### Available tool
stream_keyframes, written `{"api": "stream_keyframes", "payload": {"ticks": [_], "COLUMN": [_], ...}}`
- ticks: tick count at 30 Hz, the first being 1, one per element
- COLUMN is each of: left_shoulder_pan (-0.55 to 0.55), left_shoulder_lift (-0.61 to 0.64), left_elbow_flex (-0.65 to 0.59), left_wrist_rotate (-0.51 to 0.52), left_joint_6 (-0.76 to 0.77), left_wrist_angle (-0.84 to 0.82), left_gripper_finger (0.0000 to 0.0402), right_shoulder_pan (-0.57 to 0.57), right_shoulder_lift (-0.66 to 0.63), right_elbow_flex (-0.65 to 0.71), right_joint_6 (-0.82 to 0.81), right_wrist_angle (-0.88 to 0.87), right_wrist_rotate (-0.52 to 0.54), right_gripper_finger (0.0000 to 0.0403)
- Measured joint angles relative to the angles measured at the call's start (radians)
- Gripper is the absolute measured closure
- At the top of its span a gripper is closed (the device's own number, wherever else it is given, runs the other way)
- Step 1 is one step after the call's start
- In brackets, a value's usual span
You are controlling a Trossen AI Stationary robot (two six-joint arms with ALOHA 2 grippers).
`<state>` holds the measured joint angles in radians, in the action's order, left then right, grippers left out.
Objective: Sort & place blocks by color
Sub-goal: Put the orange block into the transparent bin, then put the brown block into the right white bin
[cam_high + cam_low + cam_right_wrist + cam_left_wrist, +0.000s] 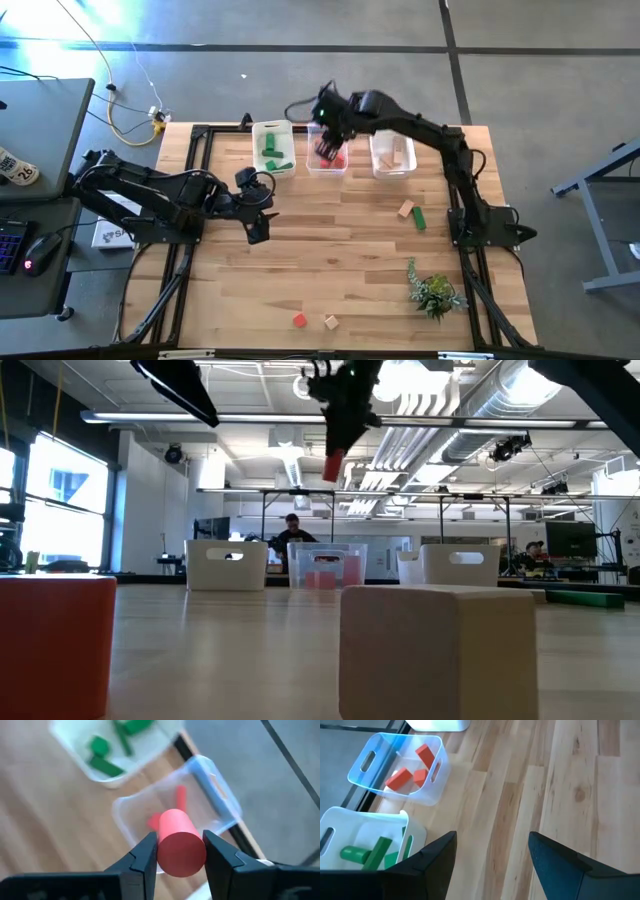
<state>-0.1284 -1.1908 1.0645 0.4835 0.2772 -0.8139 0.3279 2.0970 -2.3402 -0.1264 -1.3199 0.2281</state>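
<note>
Two arms: you are working with the right one.
Left gripper: hanging spread and empty, near the green bin.
Right gripper: clenching a red cylinder, seemingly straight above the red bin.
Axis: cylinder is pointing downward.

Bright, even daylight over the table in the high view, with a blue-white glare patch on the floor at top left. Backlit from ceiling lights and windows in the low view; near blocks soft. Blurred bins behind the right wrist's fingers.
</note>
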Motion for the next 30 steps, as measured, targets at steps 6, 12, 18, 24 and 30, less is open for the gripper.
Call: {"api": "stream_keyframes", "payload": {"ticks": [6, 12, 18, 24, 30], "left_shoulder_pan": [0.0, 0.0, 0.0, 0.0, 0.0], "left_shoulder_lift": [0.0, 0.0, 0.0, 0.0, 0.0], "left_elbow_flex": [0.0, -0.001, -0.001, -0.001, -0.001], "left_wrist_rotate": [0.0, 0.0, 0.0, 0.0, -0.001], "left_joint_6": [0.009, 0.011, 0.011, 0.01, 0.035], "left_wrist_angle": [0.001, 0.0, -0.001, -0.001, 0.0], "left_gripper_finger": [0.0167, 0.0167, 0.0167, 0.0167, 0.0167], "right_shoulder_pan": [0.113, 0.165, 0.196, 0.215, 0.213], "right_shoulder_lift": [0.071, 0.162, 0.217, 0.259, 0.258], "right_elbow_flex": [0.0, 0.0, 0.0, 0.0, 0.0], "right_joint_6": [0.048, 0.097, 0.136, 0.214, 0.232], "right_wrist_angle": [0.017, 0.023, 0.024, 0.023, 0.023], "right_wrist_rotate": [-0.1, -0.208, -0.229, -0.212, -0.129], "right_gripper_finger": [0.0299, 0.0299, 0.0291, 0.0249, 0.0209]}}
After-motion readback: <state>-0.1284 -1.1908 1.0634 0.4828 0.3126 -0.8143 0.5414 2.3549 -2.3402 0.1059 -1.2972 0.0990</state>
